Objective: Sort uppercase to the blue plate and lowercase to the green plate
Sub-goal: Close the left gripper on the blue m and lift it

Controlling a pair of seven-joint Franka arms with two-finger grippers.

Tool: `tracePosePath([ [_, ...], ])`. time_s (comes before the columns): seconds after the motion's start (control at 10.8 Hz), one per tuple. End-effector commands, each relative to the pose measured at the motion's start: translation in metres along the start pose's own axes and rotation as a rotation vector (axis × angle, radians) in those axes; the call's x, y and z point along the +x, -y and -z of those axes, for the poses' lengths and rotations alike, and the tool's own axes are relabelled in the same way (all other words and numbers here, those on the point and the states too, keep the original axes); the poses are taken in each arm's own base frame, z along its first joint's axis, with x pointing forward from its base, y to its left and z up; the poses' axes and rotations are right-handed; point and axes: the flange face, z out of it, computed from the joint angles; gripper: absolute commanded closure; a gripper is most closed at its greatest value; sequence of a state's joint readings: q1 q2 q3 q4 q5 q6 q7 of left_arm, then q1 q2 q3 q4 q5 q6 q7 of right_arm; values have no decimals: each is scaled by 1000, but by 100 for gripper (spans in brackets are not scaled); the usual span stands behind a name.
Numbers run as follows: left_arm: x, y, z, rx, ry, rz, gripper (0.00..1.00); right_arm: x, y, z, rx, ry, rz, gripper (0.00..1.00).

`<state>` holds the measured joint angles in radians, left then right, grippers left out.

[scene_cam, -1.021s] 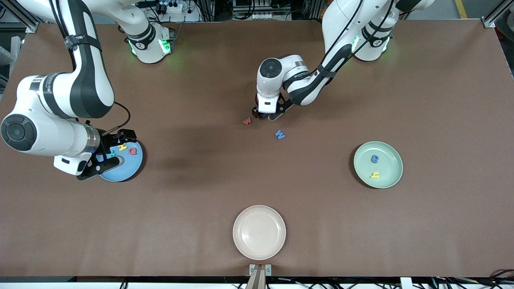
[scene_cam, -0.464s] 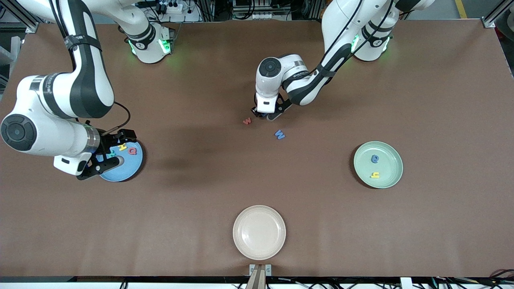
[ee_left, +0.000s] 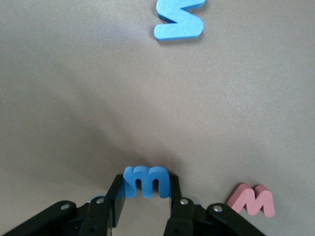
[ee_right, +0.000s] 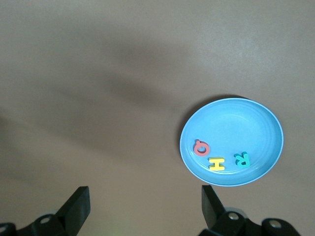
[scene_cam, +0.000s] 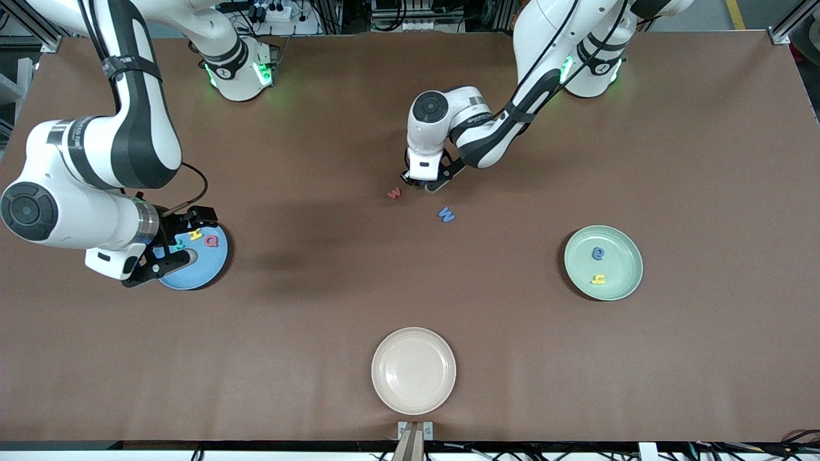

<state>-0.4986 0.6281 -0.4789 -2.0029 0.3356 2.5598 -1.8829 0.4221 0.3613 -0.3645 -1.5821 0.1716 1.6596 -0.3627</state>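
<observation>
**Three letters off the plates, one in a thin pinch**

Three letters sit mid-table, none on a plate. The left gripper [scene_cam: 423,186] is down at the table there, its jaws pinching the small blue letter [ee_left: 146,182] at its two sides. The grip looks shallow. The foam could twist or pop out on the lift, or drop short on the way to the green plate [scene_cam: 624,282], toward the left arm's end.

The red w [scene_cam: 394,193] lies just beside the gripper and could be nudged by a finger. The blue W [scene_cam: 446,214] lies a little nearer the front camera, clear of the fingers.

The right gripper [scene_cam: 163,256] waits over the blue plate [scene_cam: 205,272] with its jaws spread wide and empty. A careless descent could scatter the Q [scene_cam: 212,241], H [scene_cam: 195,234] and R [ee_right: 241,159].

From the front, the left hand hides the pinched letter almost completely. In the left wrist view it shows plainly as an m. The right gripper covers part of the blue plate and most of the R. The blue e [scene_cam: 598,253] and yellow y [scene_cam: 598,278] on the green plate are too small to read with certainty.
</observation>
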Motion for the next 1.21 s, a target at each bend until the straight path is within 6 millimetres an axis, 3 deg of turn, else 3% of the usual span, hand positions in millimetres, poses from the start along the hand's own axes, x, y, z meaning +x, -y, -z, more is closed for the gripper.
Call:
tracePosePath([
  [0.0, 8, -4, 20, -33, -36, 5, 100, -7, 3, 7, 1, -1, -10, 0],
  [0.37, 45, -25, 78, 10, -105, -23, 100, -7, 5, 8, 2, 1, -18, 0],
  [0.56, 82, -27, 103, -16, -118, -27, 100, -6, 13, 10, 0, -1, -24, 0],
  [0.65, 96, -28, 114, -27, -109, -49, 100, -4, 22, 10, -3, 1, -32, 0],
  [0.74, 122, -27, 123, -37, -100, -51, 100, -5, 30, 10, -2, 12, -45, 0],
  [0.84, 143, -34, 144, -68, -70, -56, 100, -4, 39, 12, -4, 8, -63, 0],
  [1.11, 208, -26, 178, -30, -46, -130, 100, 3, 89, 11, -20, 9, -134, 0],
])
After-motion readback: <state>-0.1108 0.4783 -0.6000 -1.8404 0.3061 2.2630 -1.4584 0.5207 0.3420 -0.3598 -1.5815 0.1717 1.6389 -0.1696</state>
